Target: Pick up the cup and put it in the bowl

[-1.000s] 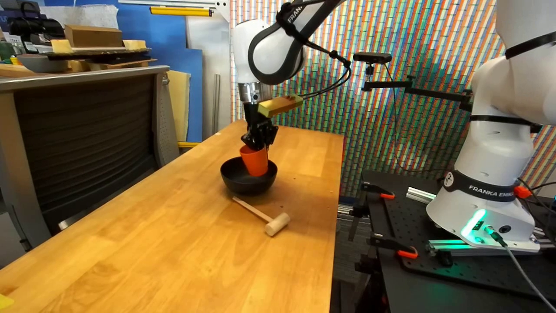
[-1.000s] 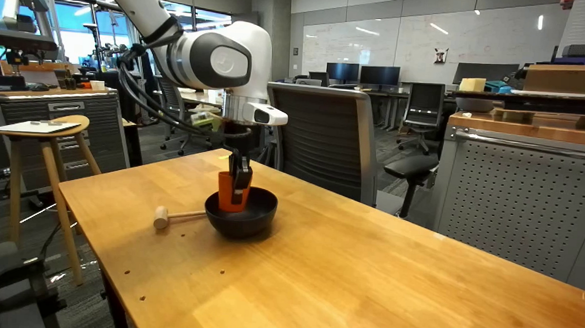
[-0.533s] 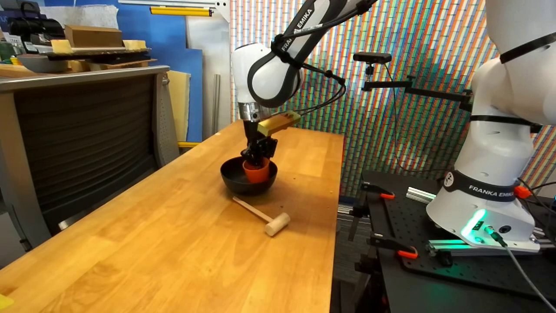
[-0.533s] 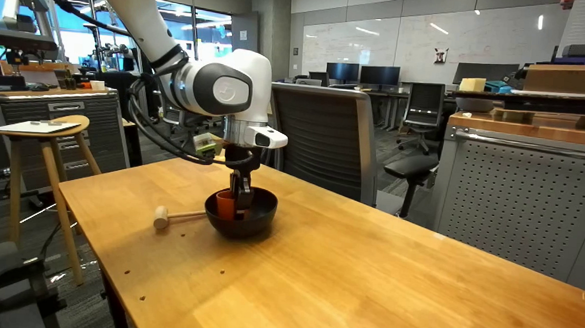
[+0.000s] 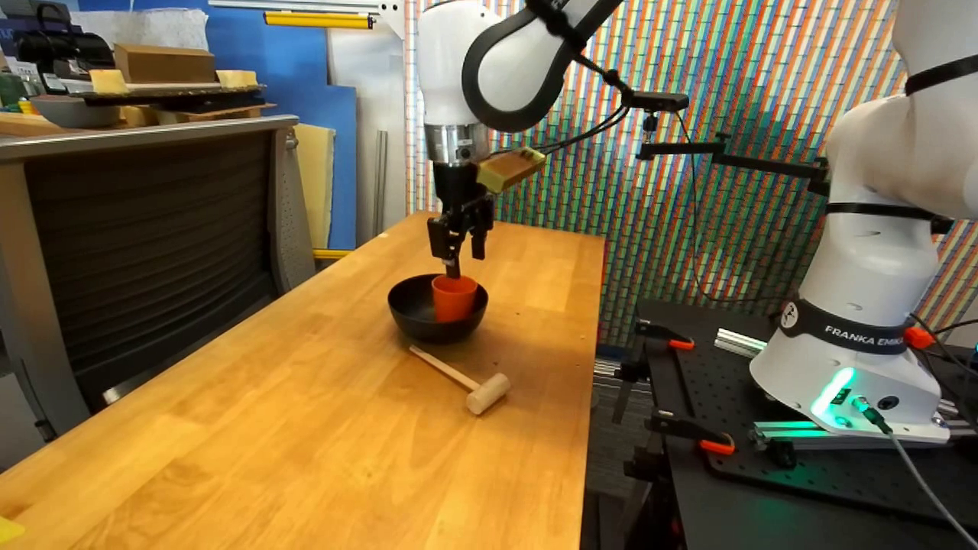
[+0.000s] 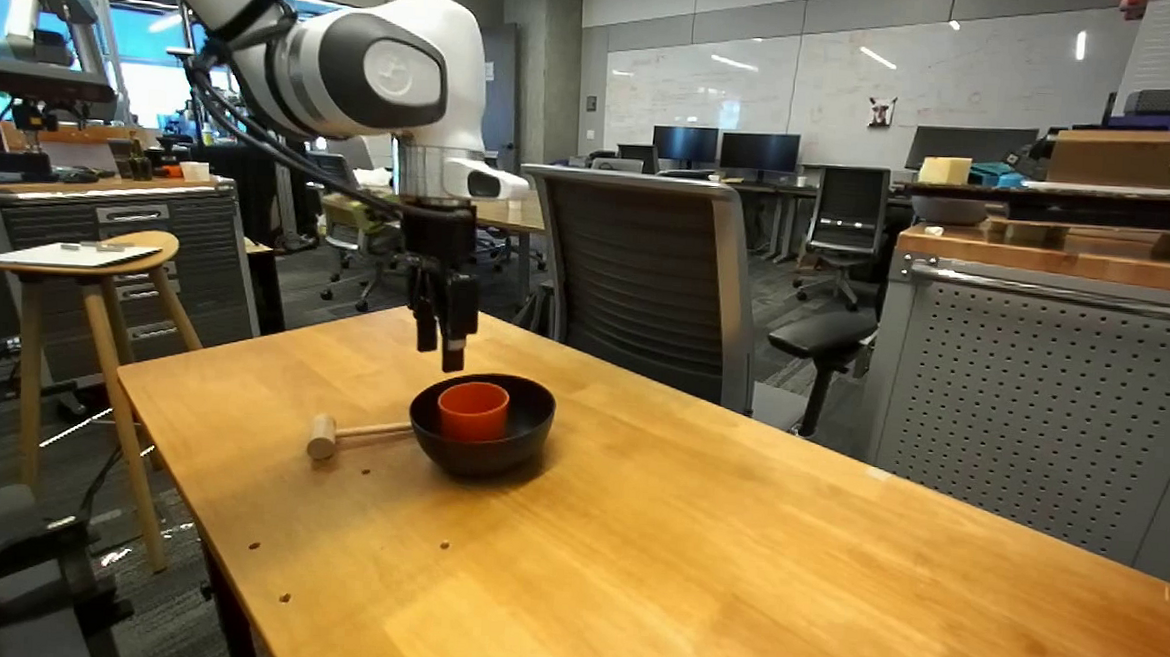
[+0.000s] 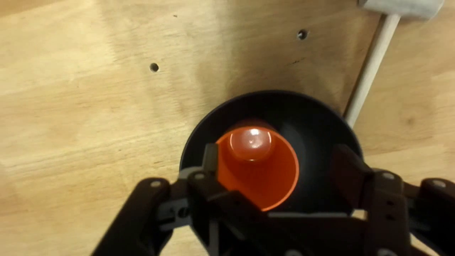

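Note:
The orange cup (image 6: 473, 411) stands inside the black bowl (image 6: 523, 455), toward one side of it, and looks upright in both exterior views. Above it hangs my gripper (image 6: 440, 353), its fingers spread and nothing held. From the wrist view I look down into the hollow cup (image 7: 263, 174), with bare bowl (image 7: 316, 121) around it. One finger (image 7: 210, 156) overlaps the cup's rim in that picture, while the opposite finger lies well off to the right over the bowl. In an exterior view a fingertip (image 5: 453, 269) appears right at the cup's top edge; the gap there is hard to judge.
A wooden mallet (image 5: 489, 393) lies on the table, its handle end close to the bowl. The wooden table (image 6: 734, 537) has a few small holes. An office chair (image 6: 638, 271) stands along one long edge, and the robot's base (image 5: 848, 367) is beyond the opposite edge.
A second ago the cup was tilted in my gripper over the bowl. It went down into the bowl, the fingers opened and let go, and my gripper rose off it.

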